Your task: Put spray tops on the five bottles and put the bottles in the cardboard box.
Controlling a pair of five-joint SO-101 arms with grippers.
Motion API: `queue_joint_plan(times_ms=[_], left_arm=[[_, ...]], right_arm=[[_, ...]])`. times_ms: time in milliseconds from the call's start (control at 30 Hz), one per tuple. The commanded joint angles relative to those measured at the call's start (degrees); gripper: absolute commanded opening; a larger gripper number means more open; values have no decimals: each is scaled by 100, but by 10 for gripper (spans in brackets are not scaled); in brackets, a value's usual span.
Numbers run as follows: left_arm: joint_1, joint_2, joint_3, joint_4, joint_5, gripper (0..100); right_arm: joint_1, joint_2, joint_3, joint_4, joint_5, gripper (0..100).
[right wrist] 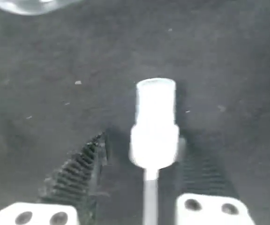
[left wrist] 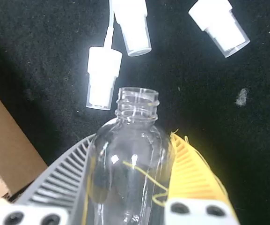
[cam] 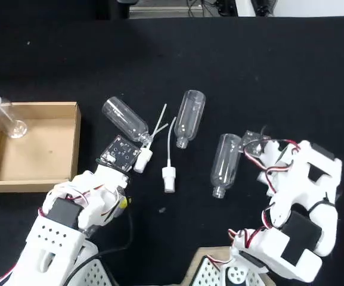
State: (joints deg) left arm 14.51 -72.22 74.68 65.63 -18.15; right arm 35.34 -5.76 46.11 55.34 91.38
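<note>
My left gripper [left wrist: 132, 137] is shut on a clear, capless bottle [left wrist: 135, 159], its neck pointing out past the grey and yellow fingers. Three white spray tops [left wrist: 102, 77] lie just beyond that neck. In the high view the left gripper [cam: 123, 156] sits beside the cardboard box [cam: 34, 106], where a capped bottle [cam: 5, 116] leans in the far left corner. My right gripper [right wrist: 142, 143] is open low over the cloth, with a white spray top [right wrist: 154, 122] between its fingers and a gap on one side. The right gripper [cam: 250, 143] is next to a lying bottle [cam: 225, 158].
Two more capless bottles [cam: 124, 118] [cam: 189, 116] lie on the black cloth in the middle. Loose spray tops [cam: 169, 176] with thin tubes lie between them. A brown box wall [left wrist: 3, 145] stands close beside the left gripper.
</note>
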Motion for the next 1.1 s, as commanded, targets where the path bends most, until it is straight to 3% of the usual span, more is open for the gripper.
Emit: queue_joint_plan(times_ms=[0, 100, 267, 500, 600, 833, 1067], left_arm=[[-13, -79, -75, 18, 0, 29], [110, -88, -127, -114, 26, 29], [945, -88, -136, -712, 35, 29], [1587, -62, -505, -967, 35, 29], [1622, -44, -462, -958, 44, 29], [1622, -88, -523, -1073, 44, 29], [1622, -88, -673, -2541, 44, 29]], right_arm=[[-88, -40, 233, -607, 53, 16], [-53, -163, 163, -624, -220, 11], [-35, -796, -435, -440, -1952, 11], [-79, -1771, -1446, 1495, -3569, 11], [44, -1710, -1455, 1591, -3754, 11], [1073, -673, -1569, 1108, -3956, 11], [563, -391, -3380, 2356, -5152, 11]])
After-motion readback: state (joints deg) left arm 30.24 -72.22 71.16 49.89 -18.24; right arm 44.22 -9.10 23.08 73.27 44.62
